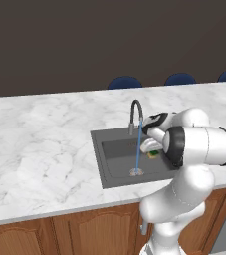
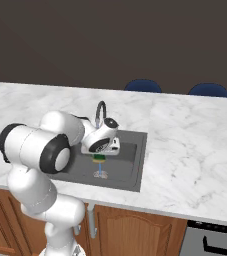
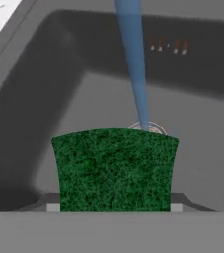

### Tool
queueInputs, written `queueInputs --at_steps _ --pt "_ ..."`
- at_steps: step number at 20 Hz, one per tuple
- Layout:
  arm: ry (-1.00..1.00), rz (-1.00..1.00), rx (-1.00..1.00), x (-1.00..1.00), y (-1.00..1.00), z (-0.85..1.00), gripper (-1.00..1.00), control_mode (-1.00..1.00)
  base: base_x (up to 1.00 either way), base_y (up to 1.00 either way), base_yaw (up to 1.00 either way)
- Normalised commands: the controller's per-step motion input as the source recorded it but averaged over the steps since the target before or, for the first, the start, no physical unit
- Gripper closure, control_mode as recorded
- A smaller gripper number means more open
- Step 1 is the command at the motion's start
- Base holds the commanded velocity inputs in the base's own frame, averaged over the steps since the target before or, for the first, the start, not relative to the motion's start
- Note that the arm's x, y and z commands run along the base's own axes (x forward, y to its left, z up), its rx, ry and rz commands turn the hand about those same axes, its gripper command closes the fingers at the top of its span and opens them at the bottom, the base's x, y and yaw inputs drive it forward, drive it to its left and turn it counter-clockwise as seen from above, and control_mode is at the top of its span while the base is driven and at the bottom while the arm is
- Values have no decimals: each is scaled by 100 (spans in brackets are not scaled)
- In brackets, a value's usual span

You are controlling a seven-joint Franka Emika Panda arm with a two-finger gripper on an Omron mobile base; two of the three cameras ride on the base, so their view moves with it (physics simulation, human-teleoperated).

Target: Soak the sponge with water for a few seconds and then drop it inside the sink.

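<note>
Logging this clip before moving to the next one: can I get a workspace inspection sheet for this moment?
Surface: white marble counter, bare around the basin.
Job's things: sponge, green face showing, held above the sink basin; water runs from the faucet to the drain. In the hand view the stream passes just behind the sponge's far edge; whether it touches, cannot tell.
Clutter: nothing seen.
Grippers: end effector shut on the sponge, over the basin near the stream.
Cables: nothing seen.
Surroundings: wooden cabinets below the counter, blue chair backs behind it, dark wall.
</note>
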Motion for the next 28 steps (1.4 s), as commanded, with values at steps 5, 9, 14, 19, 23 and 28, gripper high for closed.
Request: queueInputs --at_steps 5,9,14,19,23,28 --pt "2 -23 0 11 -19 -15 100 -100 0 0 0" --pt "0 -17 0 16 -15 -7 100 -100 0 0 0" --pt "0 -13 0 19 -21 -12 100 -100 0 0 0" --pt "0 -8 0 3 -13 -22 100 -100 0 0 0" --pt "0 -3 0 0 -12 -23 100 -100 0 0 0" --pt "-2 0 1 0 -3 -24 100 -100 0 0 0"
